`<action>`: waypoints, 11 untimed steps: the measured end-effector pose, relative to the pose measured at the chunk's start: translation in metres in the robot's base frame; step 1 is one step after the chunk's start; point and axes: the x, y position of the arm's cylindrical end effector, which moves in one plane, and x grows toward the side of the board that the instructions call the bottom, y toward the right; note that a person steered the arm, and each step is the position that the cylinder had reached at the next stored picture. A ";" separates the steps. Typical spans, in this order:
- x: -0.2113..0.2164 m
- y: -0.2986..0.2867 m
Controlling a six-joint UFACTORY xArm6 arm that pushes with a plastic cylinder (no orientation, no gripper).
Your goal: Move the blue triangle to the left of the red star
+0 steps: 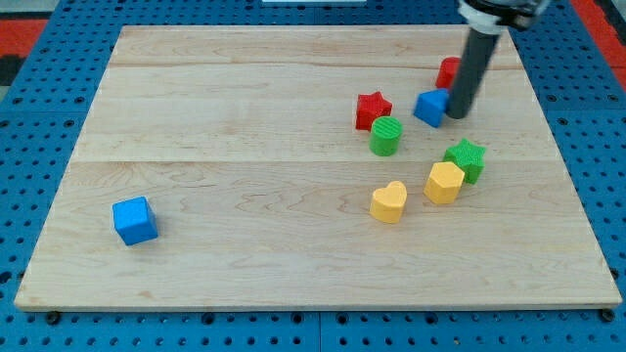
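Since the blue triangle [429,108] sits just right of the red star [372,110], with my tip [457,115] (a bare rod, grasping nothing) touching its right side, seemingly placed to shove leftward past the green cylinder [385,137].

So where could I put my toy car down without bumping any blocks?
The whole middle and top of the board is bare, between the blue cube at the view's left and the red star. The right is crowded: blue triangle touching my tip, green cylinder, green star, yellow heart, yellow hexagon.
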 end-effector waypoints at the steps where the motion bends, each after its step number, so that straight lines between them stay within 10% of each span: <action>1: -0.026 -0.013; 5: 0.028 -0.034; 7: -0.005 -0.083; 9: 0.025 0.028; 10: -0.025 0.029; 11: -0.034 -0.043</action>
